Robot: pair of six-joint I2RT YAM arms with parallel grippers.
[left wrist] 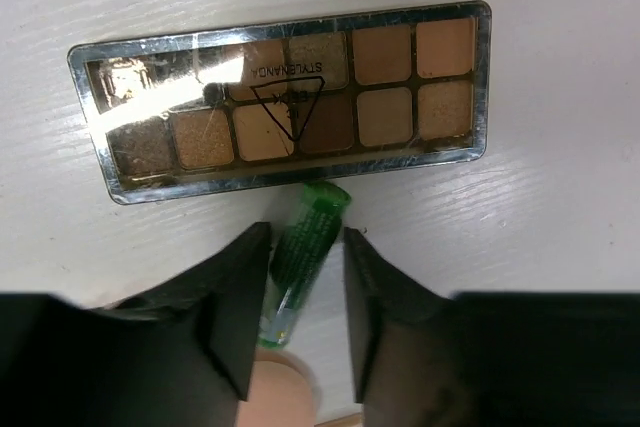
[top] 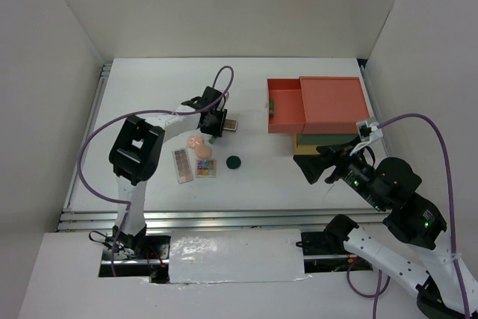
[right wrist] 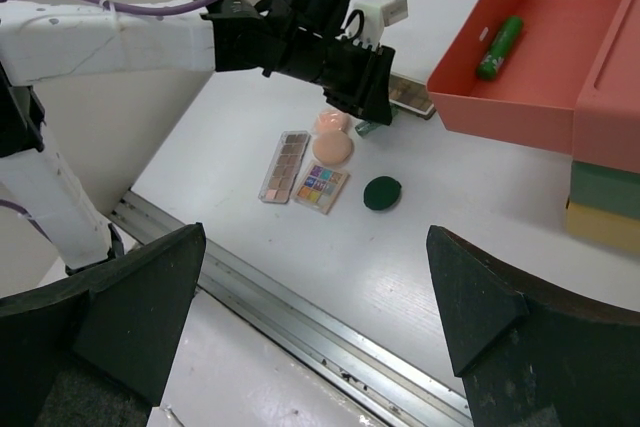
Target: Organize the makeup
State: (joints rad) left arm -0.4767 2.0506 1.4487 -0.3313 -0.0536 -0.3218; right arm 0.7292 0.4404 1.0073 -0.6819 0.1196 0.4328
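One claw (left wrist: 305, 287) — astride green tube (left wrist: 305, 247)

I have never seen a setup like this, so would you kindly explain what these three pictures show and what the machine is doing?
Two robot arms are bolted to a white table. One picture looks down from overhead; the other two come from a camera on each wrist.

The left claw sits around a green tube lying beside a long eyeshadow palette; its jaws flank the tube, but whether they grip it I cannot tell. The right claw is open and holds nothing.

Also on the table: another long palette, a small multicoloured palette, two peach compacts and a dark green disc. The open red drawer holds a second green tube.
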